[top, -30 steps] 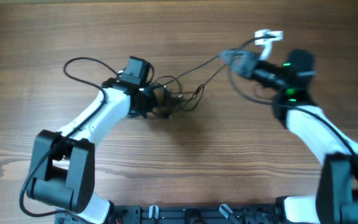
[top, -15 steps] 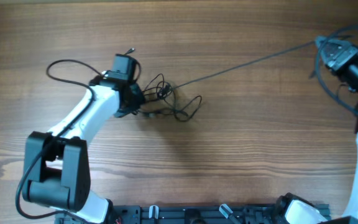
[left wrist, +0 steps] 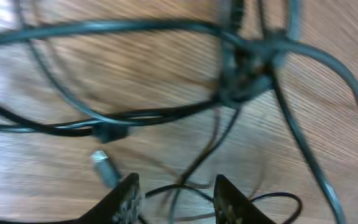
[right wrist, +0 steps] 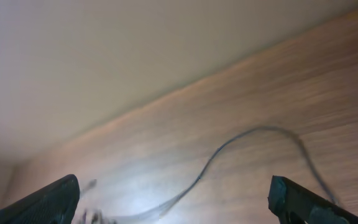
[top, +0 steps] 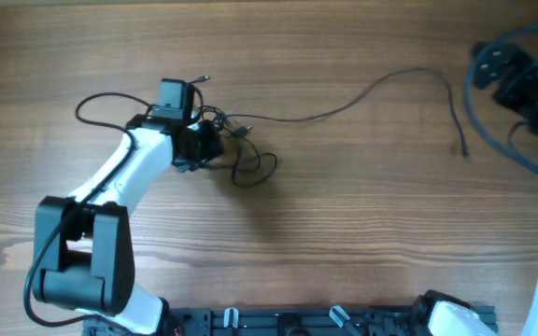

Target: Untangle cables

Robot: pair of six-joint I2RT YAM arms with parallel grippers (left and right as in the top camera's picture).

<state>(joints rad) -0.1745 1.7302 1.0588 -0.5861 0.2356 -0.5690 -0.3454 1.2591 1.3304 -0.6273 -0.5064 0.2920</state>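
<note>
The thin black cables [top: 236, 140] lie in a loose tangle on the wooden table left of centre. One long strand [top: 344, 105] runs right from it, arcs up and ends free at a small plug [top: 463, 149]. My left gripper [top: 205, 146] sits at the tangle's left edge. In the left wrist view its jaws [left wrist: 176, 186] stand apart over thin strands without pinching them, with the knot [left wrist: 247, 62] and a silver plug [left wrist: 104, 168] ahead. My right gripper [top: 486, 67] hangs wide open at the far right, and the strand [right wrist: 229, 146] lies on the table below it [right wrist: 173, 199].
The left arm's thicker black lead [top: 101, 98] loops behind its wrist camera [top: 174, 93]. The right arm's lead [top: 516, 149] curves along the right edge. Both arm bases and a black rail [top: 288, 322] line the near edge of the table [top: 344, 233].
The right gripper opened and let go of the long strand, which went from taut to slack on the table. The left gripper opened from shut and shifted slightly left with the tangle.
</note>
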